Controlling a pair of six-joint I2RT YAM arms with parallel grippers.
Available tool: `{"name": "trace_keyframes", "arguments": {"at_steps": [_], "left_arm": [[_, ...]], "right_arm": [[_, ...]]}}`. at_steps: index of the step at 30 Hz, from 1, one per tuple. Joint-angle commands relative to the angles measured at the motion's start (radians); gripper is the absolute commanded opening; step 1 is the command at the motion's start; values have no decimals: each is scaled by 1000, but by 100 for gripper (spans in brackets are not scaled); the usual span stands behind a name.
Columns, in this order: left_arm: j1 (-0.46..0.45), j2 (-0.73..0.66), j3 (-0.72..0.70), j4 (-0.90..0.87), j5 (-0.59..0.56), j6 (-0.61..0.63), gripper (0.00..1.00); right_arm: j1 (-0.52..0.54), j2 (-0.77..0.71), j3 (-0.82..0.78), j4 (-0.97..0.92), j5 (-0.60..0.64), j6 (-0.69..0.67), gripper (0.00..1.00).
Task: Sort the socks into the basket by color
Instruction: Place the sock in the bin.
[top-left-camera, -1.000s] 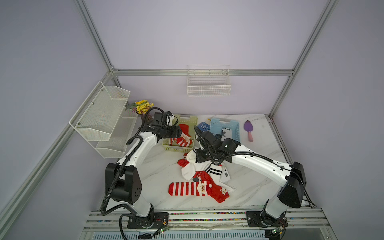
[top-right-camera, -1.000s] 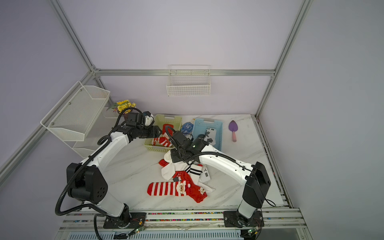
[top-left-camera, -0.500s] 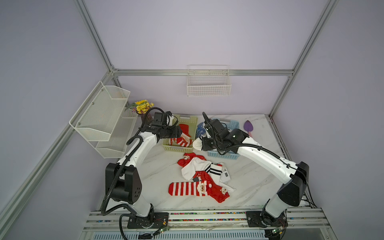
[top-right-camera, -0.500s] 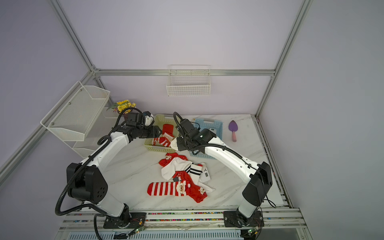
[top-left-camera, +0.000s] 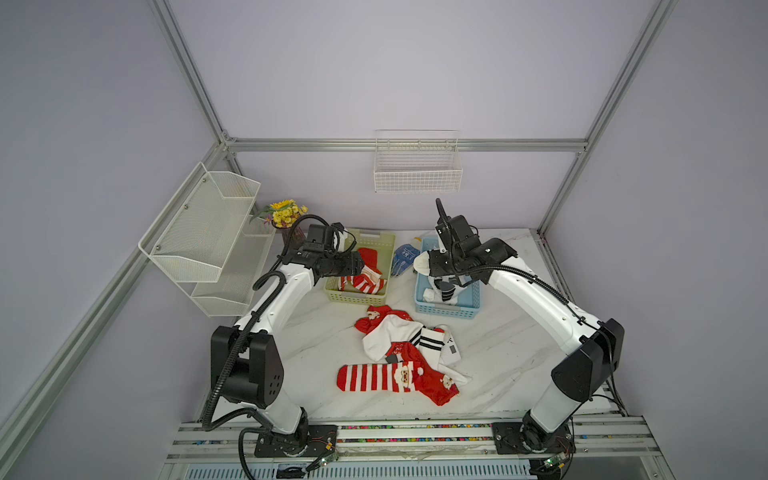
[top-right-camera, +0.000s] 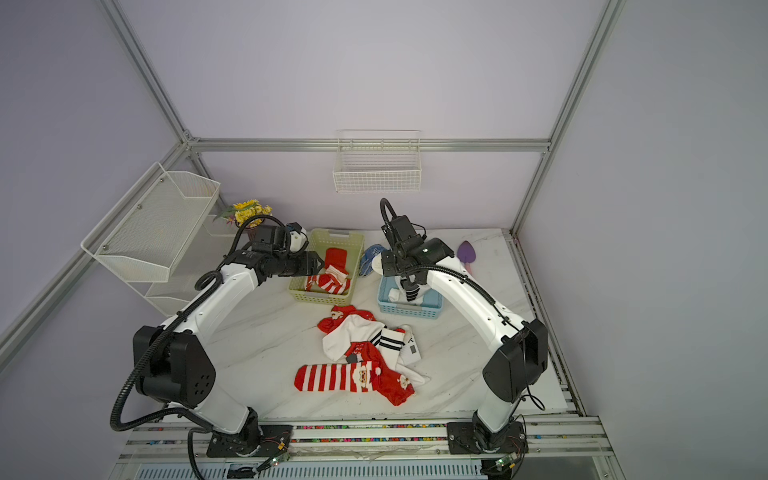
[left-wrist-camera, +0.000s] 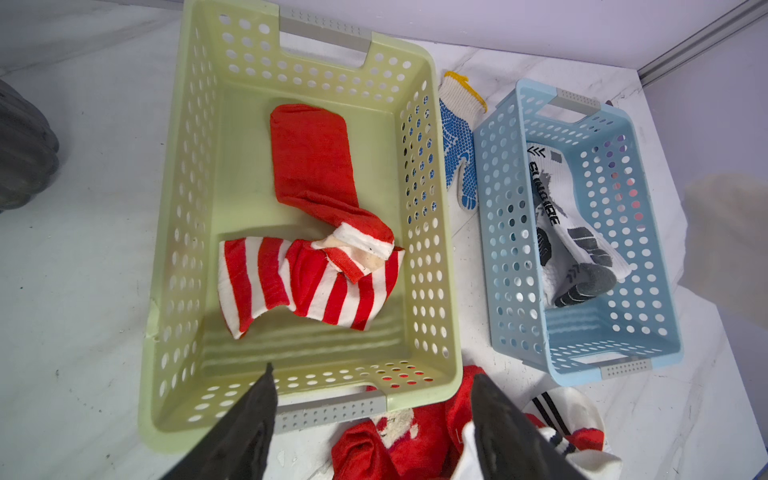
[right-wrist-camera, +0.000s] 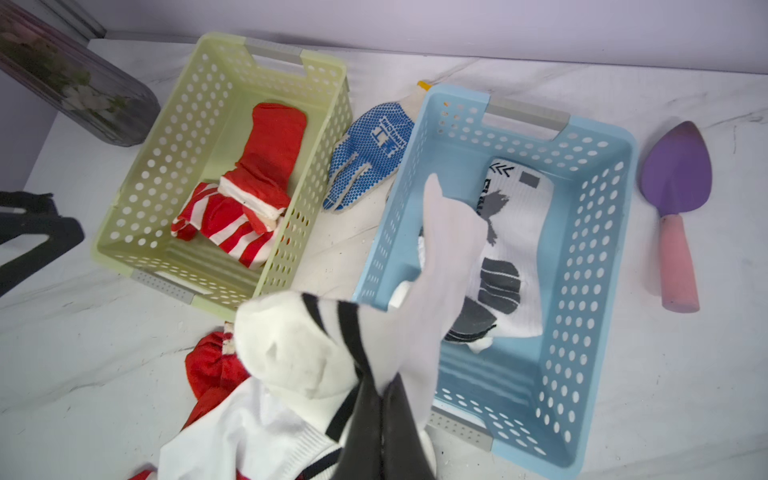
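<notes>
The right wrist view shows clearest the right gripper (right-wrist-camera: 380, 399) clenched on a white sock (right-wrist-camera: 299, 345); the left gripper (left-wrist-camera: 372, 374) gapes. Marble bench (top-left-camera: 324, 340), lilac walls (top-left-camera: 415, 83).

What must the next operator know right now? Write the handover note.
Left gripper: open, empty, above the green basket's edge.
Right gripper: shut on a striped white sock, over the blue basket.
Done: red socks in the green basket, one grey-marked sock in the blue basket.
Left: release the held sock, then sort the mixed pile on the table.
</notes>
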Motion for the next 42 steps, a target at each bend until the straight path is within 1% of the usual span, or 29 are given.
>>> {"name": "trace_keyframes", "arguments": {"at_steps": [1, 21, 35, 42], "left_arm": [[5, -25, -34, 19, 4, 9, 73], [6, -26, -33, 17, 2, 12, 73], [6, -28, -34, 16, -1, 13, 73], [5, -27, -33, 15, 0, 13, 73]], "right_arm": [[-28, 35, 23, 3, 24, -44, 3], [-164, 176, 30, 54, 70, -75, 3], [-199, 286, 62, 92, 47, -77, 3], [-202, 330, 61, 132, -1, -62, 3]]}}
